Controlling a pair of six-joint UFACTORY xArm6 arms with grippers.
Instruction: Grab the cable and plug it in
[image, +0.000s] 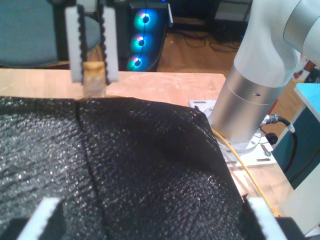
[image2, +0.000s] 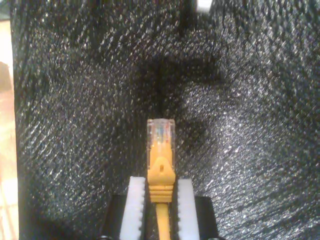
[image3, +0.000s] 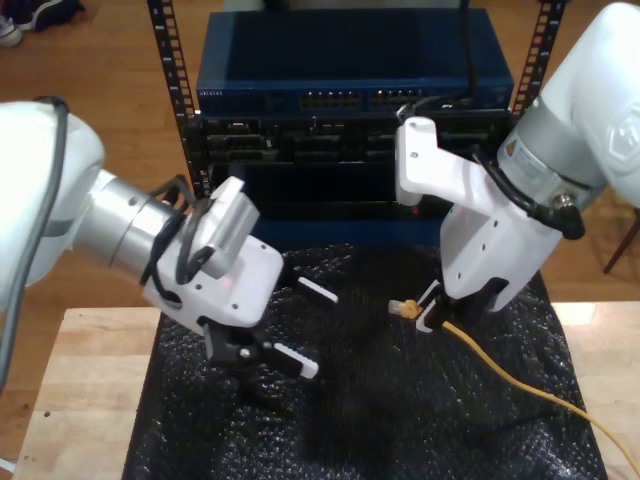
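Second gripper (image2: 156, 207) clamps the cable (image2: 161, 170) behind its plug; first gripper (image3: 308, 330) jaws wide apart

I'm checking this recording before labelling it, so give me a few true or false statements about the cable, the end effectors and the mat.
1. My second end effector grips the cable just behind its clear plug. True.
2. The plug is already seated in the blue rack unit. False: it hangs in the air above the black mat.
3. My first end effector is shut on the cable. False: it is open and holds nothing.
4. The cable trails off toward the exterior view's right. True.
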